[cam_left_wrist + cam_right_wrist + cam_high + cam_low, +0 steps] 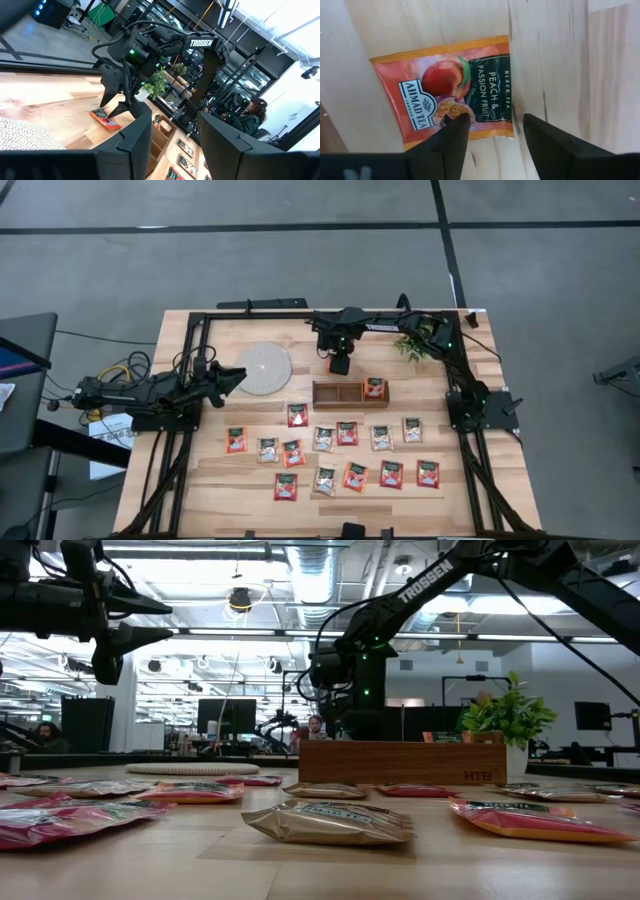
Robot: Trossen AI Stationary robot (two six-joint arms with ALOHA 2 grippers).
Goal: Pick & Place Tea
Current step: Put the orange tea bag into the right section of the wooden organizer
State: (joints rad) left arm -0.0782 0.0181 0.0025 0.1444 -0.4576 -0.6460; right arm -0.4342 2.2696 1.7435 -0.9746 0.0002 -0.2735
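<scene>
Right tool (490, 132) open, pointing down; left tool (172, 132) seemingly open, raised.

The desk (200, 480) is pale wood with lighter and darker planks. Red-orange sachets (286, 487) and pale grey-green sachets (325, 480) lie on it, each with a dark top band. One orange sachet (445, 97) shows a peach picture, a dark green panel and white lettering. The tray (335, 402) is brown. The disc (264, 368) is speckled grey-white. The plant (505, 712) is green.
</scene>
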